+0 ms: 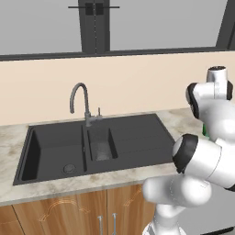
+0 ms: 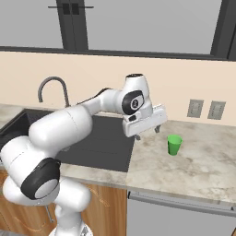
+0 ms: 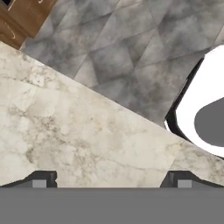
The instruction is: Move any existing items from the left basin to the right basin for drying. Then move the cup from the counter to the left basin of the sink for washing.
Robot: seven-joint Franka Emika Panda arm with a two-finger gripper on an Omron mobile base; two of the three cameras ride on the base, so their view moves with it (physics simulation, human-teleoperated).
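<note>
Cup (image 2: 174, 144), bright green, stands upright on the counter (image 2: 193, 161), just to the right of the claw (image 2: 147, 132) and a little lower. The claw hangs above the counter's bare stone between sink (image 2: 99, 140) and cup, fingers spread fully wide and holding nothing. Its fingertips point down at the worktop. The cup's long axis is vertical, rim up. Judging by this, the next reach goes rightward and down. The wide left basin (image 1: 53, 153) and narrow right basin (image 1: 102, 144) lie away on the claw's other side; any glass in them is too faint to make out.
</note>
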